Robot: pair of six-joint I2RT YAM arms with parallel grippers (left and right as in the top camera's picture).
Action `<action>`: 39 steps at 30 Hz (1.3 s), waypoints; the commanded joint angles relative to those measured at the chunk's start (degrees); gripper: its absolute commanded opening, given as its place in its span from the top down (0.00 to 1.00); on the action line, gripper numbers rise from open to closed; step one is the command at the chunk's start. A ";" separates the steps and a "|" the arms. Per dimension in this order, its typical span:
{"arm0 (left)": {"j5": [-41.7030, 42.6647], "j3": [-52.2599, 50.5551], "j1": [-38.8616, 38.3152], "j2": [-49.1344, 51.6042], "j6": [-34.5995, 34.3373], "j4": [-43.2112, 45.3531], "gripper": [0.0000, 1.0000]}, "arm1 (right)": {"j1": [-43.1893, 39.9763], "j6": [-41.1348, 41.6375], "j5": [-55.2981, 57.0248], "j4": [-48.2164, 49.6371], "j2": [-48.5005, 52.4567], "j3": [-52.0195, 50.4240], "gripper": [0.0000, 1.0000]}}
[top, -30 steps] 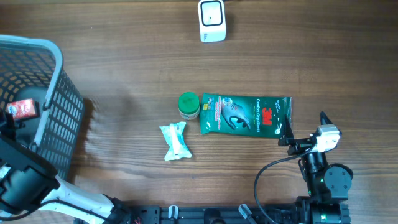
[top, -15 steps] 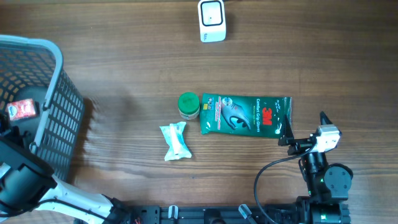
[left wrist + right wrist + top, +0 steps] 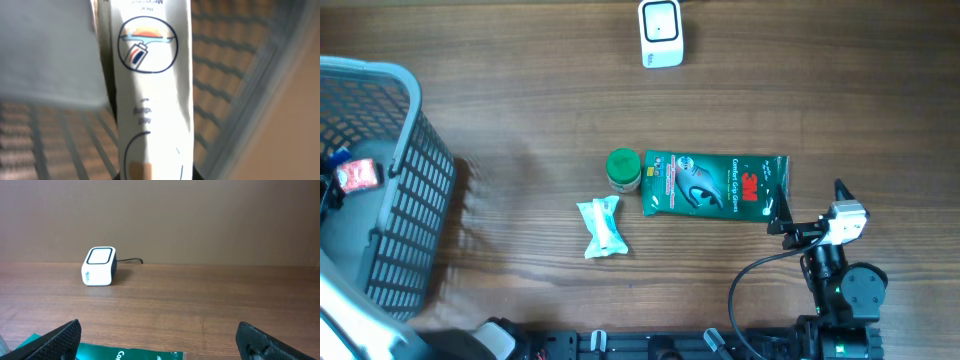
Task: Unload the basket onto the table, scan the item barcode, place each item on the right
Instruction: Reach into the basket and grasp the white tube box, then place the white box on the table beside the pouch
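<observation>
- One left gripper (image 3: 340, 181) is above the single grey-blue plastic mesh basket (image 3: 415, 205), its jaws drawn tight. They seem clamped on one white printed packet (image 3: 152, 100), though the close view is blurry.
- One right gripper (image 3: 160, 339) hovers low over the brown wooden table (image 3: 520, 110) with its jaws spread wide, holding nothing.
- One white box-shaped scanner (image 3: 661, 33) stands at the far edge.
- At mid-table lie three items: one green-lidded round jar (image 3: 623, 170), touching one green flat glove pack (image 3: 715, 184), and one pale crumpled wrapper (image 3: 601, 227) just beside them.
</observation>
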 commanded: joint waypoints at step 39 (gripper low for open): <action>-20.70 0.68 -91.01 31.61 30.93 -5.11 0.95 | 0.35 -0.59 0.66 0.31 -0.26 -0.07 0.00</action>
